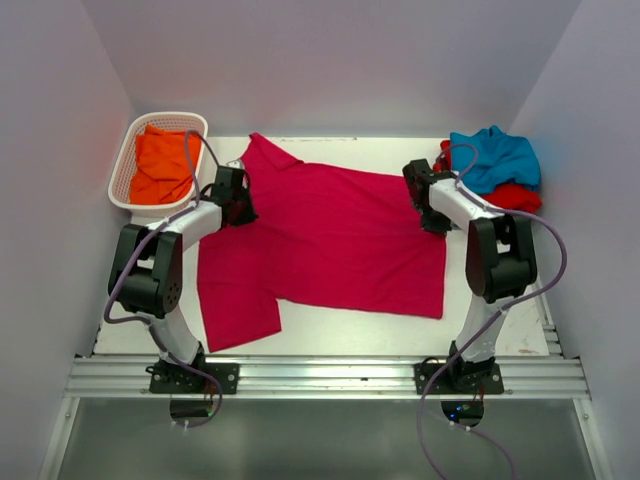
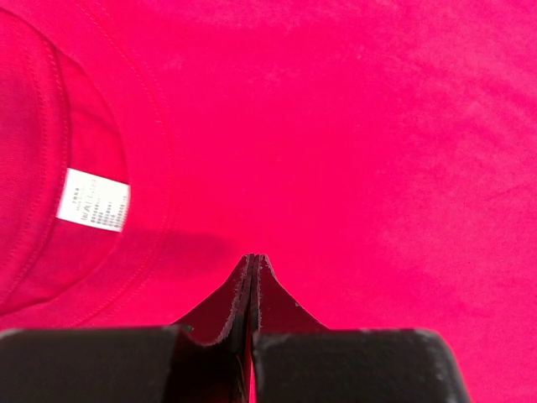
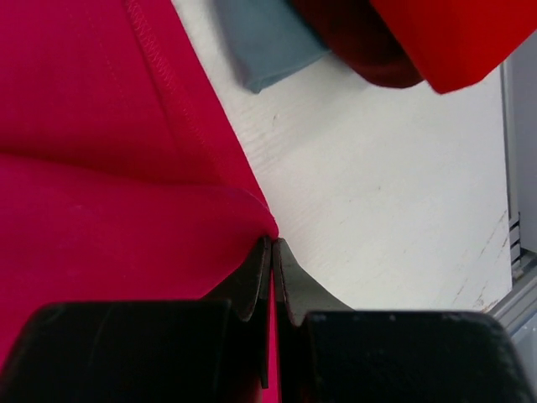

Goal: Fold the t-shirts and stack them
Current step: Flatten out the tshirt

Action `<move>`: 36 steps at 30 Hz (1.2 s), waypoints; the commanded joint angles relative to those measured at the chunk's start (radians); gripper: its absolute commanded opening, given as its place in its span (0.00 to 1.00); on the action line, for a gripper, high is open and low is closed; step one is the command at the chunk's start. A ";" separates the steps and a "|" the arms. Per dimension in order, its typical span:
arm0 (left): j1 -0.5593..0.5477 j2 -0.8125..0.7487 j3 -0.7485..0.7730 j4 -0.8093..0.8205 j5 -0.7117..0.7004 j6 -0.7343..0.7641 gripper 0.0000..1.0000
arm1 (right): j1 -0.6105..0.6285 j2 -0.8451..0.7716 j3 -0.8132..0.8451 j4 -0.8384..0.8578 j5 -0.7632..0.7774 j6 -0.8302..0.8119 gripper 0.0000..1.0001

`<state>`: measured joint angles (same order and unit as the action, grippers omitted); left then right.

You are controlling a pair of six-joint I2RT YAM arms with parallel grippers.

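We've got a white table top (image 1: pixel 340 338), scuffed on its right side, boxed in by plain pale lilac-grey panels: left wall (image 1: pixel 50 150), far wall (image 1: pixel 330 60), right wall (image 1: pixel 600 150). Slotted aluminium rail (image 1: pixel 330 378) runs along the near edge, dull grey floor (image 1: pixel 320 440) nearer still. We see even, soft light.

— At 6 o'clock?
— Right gripper (image 3: pixel 272 245), closed tight on a fold of the pink shirt (image 3: pixel 101 168), right at its edge.
— From 7 round to 12?
— All pink shirt; stitched hem slanting from 12 down to the gripper.
— Up at 12 to 2?
— Teal shirt (image 3: pixel 268 42), then maroon shirt (image 3: pixel 357 42), then red shirt (image 3: pixel 453 34), overlapping clockwise; teal near the hem, not touching.
— At 3 and 4?
— Bare white table (image 3: pixel 377 210), scuffed; rail (image 3: pixel 522 252) at the very edge.
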<state>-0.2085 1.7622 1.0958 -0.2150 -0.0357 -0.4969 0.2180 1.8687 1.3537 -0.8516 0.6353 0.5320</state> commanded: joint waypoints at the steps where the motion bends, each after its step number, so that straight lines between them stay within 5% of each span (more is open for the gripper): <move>1: 0.006 -0.017 0.027 -0.011 -0.021 0.003 0.00 | 0.001 0.053 0.074 -0.009 0.164 0.055 0.00; 4: 0.006 -0.020 0.024 -0.012 -0.020 0.004 0.00 | 0.001 0.116 0.113 -0.009 0.228 0.068 0.00; 9: 0.008 -0.040 0.015 -0.006 -0.029 0.004 0.00 | 0.006 0.144 0.162 -0.037 0.241 0.111 0.51; 15: 0.008 -0.046 0.022 0.012 -0.015 0.004 0.00 | 0.023 -0.017 0.104 0.074 0.189 0.025 0.64; 20: 0.008 -0.006 0.006 0.028 -0.004 0.000 0.00 | 0.021 -0.026 0.102 0.170 -0.084 -0.067 0.54; 23: 0.004 0.003 -0.033 0.060 0.005 -0.009 0.00 | 0.021 0.019 0.131 0.190 -0.153 -0.072 0.00; 36: -0.097 -0.070 -0.246 0.135 0.046 -0.063 0.00 | 0.009 0.320 0.403 0.171 -0.128 -0.075 0.00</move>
<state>-0.2844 1.7119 0.8959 -0.1066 -0.0071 -0.5392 0.2348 2.1464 1.6859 -0.6895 0.5030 0.4656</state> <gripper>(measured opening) 0.003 0.009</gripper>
